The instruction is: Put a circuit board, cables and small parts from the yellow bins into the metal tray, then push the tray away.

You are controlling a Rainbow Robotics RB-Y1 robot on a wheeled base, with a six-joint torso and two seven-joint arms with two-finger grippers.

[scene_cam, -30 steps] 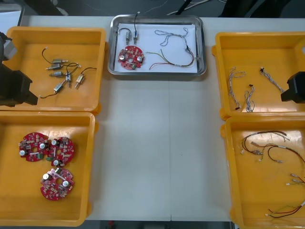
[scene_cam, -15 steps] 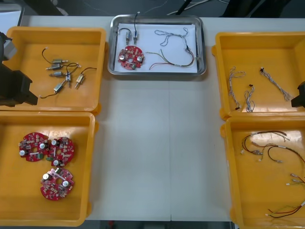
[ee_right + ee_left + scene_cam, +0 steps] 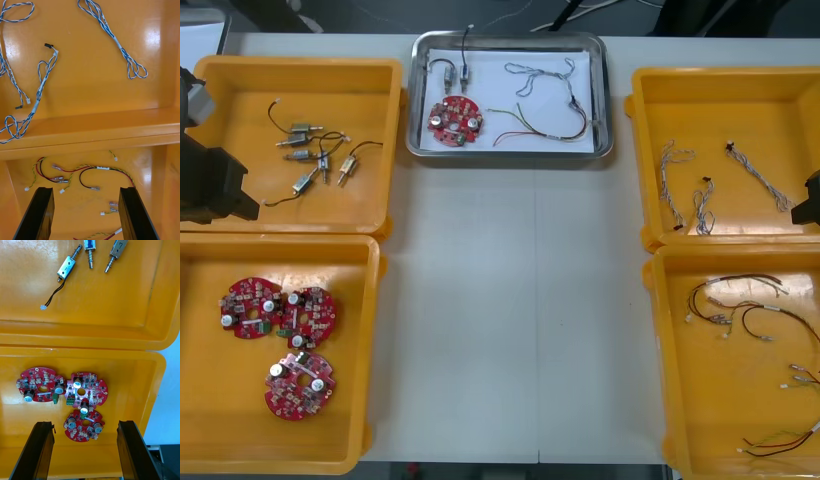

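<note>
Tray: the metal tray (image 3: 510, 153) is seen at the far edge of the table (image 3: 520, 320), between the two far bins.
Load: a red circuit board (image 3: 454, 120) is lying at the tray's left near corner, small metal parts (image 3: 455, 70) at its left far corner, and thin cables (image 3: 550, 125) are spread over its right half.
Tray axis: the long side runs left to right, parallel with the table's far edge, and the tray is sitting square rather than skewed.
Tray handling: it is judged stiff, fairly light and likely to slide easily on the smooth tabletop. It is best pushed at the middle of its near rim, since a push near a corner would probably turn it.
Contents handling: the cables are limp and loose. The board lies flat, parts upward, and being round it has no long axis. A gentle shove is advised so nothing gets jolted.
Left gripper (image 3: 84, 423): it is held released and empty over the near left bin (image 3: 375, 340), above the spare boards (image 3: 86, 388).
Right gripper (image 3: 85, 189): it is held released and empty over the near right bin (image 3: 660, 350), above the red and yellow wires (image 3: 75, 170).
Progress: loading is judged complete, with the tray already lying far out.
</note>
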